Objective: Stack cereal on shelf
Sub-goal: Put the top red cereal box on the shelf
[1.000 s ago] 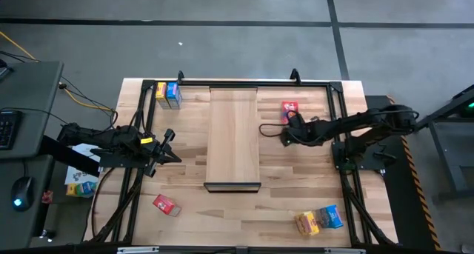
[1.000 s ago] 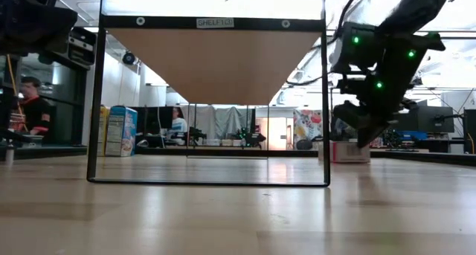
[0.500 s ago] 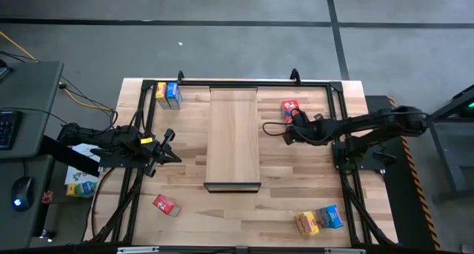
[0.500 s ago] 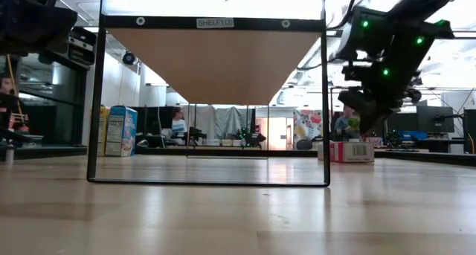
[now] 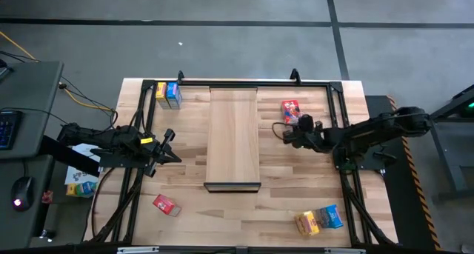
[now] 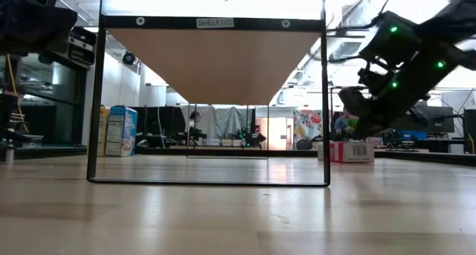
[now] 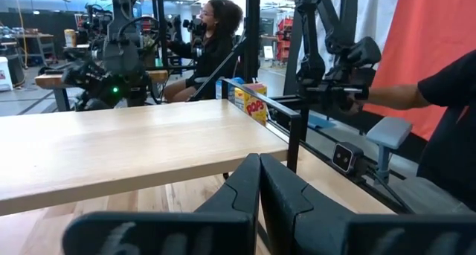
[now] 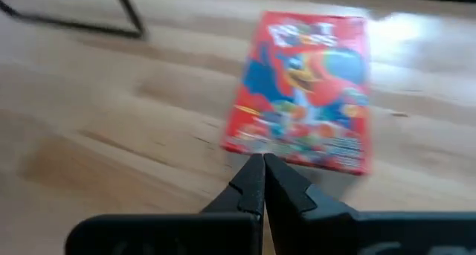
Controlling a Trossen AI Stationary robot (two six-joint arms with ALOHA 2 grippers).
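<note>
The shelf (image 5: 232,135) is a pale board with a black lip (image 5: 232,186) at its near end, raised on a black frame (image 6: 213,22). A red cereal box (image 5: 289,109) lies flat right of the shelf. My right gripper (image 5: 280,131) is shut and hangs just on the box's near side, above the table (image 6: 348,106); in its wrist view the shut tips (image 8: 262,160) reach the edge of the red box (image 8: 305,91). Yellow and blue boxes (image 5: 168,95) stand at the far left. Another red box (image 5: 166,205) lies at the near left, and a yellow-blue pair (image 5: 320,219) at the near right. My left gripper (image 5: 169,144) waits shut, left of the shelf.
Black frame rails run along the table's edges (image 5: 237,84) and by both arm bases. People show in the room beyond the table (image 7: 216,39), and a person's arm reaches a stand at the right (image 7: 416,95). Bare wood lies between the shelf and the near boxes.
My right arm has drawn back toward the table's right edge. Its gripper has stayed beside the red box and has tilted, staying shut. The boxes and my left arm have kept still.
</note>
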